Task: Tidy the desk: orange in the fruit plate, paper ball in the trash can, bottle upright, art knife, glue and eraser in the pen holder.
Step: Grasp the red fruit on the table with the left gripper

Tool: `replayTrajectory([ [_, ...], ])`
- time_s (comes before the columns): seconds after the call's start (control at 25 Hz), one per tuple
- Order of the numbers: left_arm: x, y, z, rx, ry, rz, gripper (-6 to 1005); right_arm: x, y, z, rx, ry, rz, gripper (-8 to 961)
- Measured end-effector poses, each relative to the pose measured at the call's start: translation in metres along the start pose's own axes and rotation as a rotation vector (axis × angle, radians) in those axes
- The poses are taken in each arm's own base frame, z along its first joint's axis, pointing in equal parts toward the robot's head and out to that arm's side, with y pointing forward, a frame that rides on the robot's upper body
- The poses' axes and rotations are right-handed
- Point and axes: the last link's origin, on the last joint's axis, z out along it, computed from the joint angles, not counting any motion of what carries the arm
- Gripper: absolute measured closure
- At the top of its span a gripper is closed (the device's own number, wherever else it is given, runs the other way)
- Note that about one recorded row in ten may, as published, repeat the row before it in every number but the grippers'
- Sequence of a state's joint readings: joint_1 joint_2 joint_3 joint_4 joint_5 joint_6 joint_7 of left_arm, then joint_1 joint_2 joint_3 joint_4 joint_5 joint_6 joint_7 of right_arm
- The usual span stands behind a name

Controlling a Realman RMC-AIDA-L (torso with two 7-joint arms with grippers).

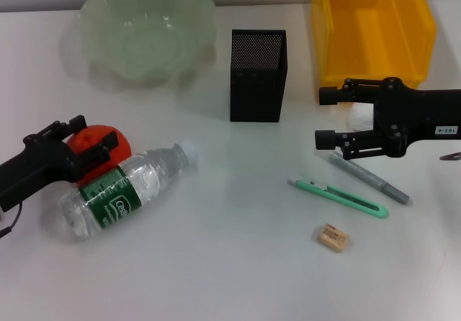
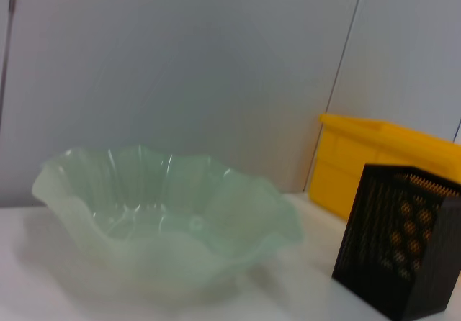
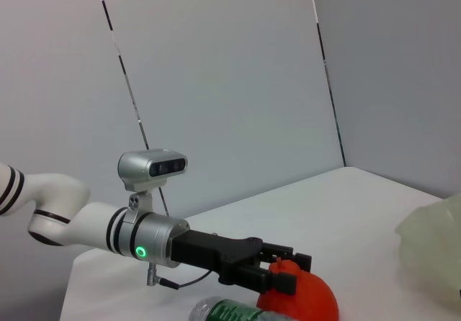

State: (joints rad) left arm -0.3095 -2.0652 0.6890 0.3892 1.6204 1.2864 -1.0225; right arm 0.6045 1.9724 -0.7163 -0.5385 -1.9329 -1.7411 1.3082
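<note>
Watching the head view, you are seeing the left gripper [image 1: 90, 142] sitting on the orange [image 1: 99, 147], its fingers pinching the fruit from both sides while it rests on the table just beside the bottle [image 1: 124, 191]. The bottle is lying on its side, cap pointing toward the holder [image 1: 258, 75], and the orange is touching its label. What the coming move is turning on: the plate [image 1: 148, 29] is lying ahead of the left gripper, well apart across bare table, so the orange is probably needing a lift before it is travelling forward (a low drag looks likely to nudge the bottle).

The right gripper [image 1: 330, 116] is hovering with fingers spread, just above the far end of the glue [image 1: 369, 178]; the knife [image 1: 338, 196] is lying nearly parallel beside it, and the eraser [image 1: 333, 237] is nearer you. The right arm is clearly the closer one for those three.

The right wrist view is confirming the pinch on the orange from the side, which the head view is only half showing. The left wrist view is showing no fingers at all, only the plate, holder and yellow bin ahead.
</note>
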Motion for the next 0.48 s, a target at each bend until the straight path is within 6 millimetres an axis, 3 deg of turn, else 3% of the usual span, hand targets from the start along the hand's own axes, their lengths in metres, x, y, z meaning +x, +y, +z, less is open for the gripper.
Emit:
replayTrajectory([
  [0.48,-0.0045,-0.0027,-0.0005,0.017,-0.030,0.003,238,0.0026,0.0013,-0.0006,0.004,-0.004,0.008,155],
])
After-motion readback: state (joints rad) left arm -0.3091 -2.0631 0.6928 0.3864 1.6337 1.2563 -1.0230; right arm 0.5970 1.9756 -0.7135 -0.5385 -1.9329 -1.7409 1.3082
